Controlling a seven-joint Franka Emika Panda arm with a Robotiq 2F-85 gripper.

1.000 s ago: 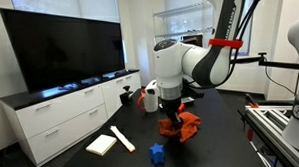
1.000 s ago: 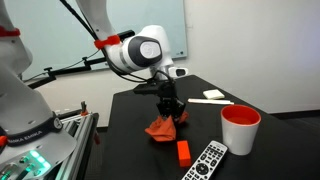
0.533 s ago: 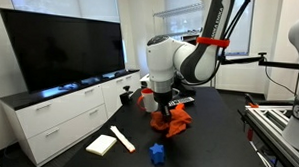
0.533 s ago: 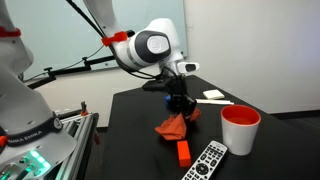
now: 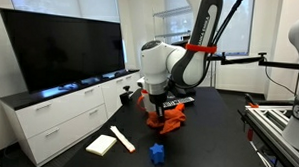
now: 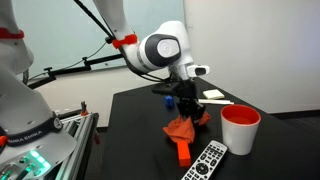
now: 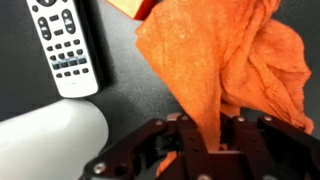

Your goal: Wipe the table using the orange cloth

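My gripper is shut on the orange cloth, which hangs from the jaws and drags on the black table. In an exterior view the gripper holds the cloth just left of the red-and-white cup. In the wrist view the cloth fills the upper right and runs down between the black fingers.
A red-and-white cup, a remote and an orange block lie near the cloth. A blue block, white pad and stick sit at the table's end. The remote and cup show in the wrist view.
The gripper has dragged the orange cloth across the table toward the cup and the remote; the arm has swung along with it.
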